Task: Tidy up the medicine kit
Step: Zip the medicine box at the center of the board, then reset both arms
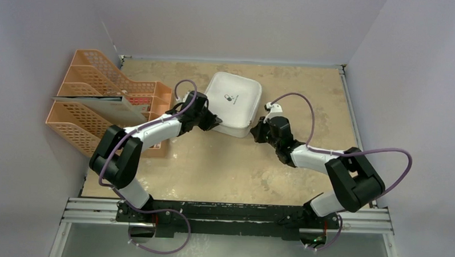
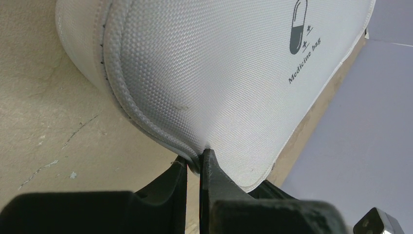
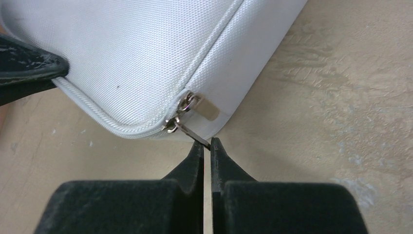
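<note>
The medicine kit (image 1: 233, 100), lid closed, sits toward 12 o'clock on the tan table (image 1: 229, 168), near the orange mesh file trays (image 1: 89, 95) at its 9 o'clock. The left gripper (image 2: 195, 158) is clenched on the piped rim of the lid at the kit's 8 o'clock corner. The right gripper (image 3: 206, 145) is pinched tight on the metal zipper pull (image 3: 187, 130) at the 4 o'clock corner.

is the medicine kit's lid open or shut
Shut: the medicine kit lid lies flat on its base, and both zip sliders meet at one corner.
</note>
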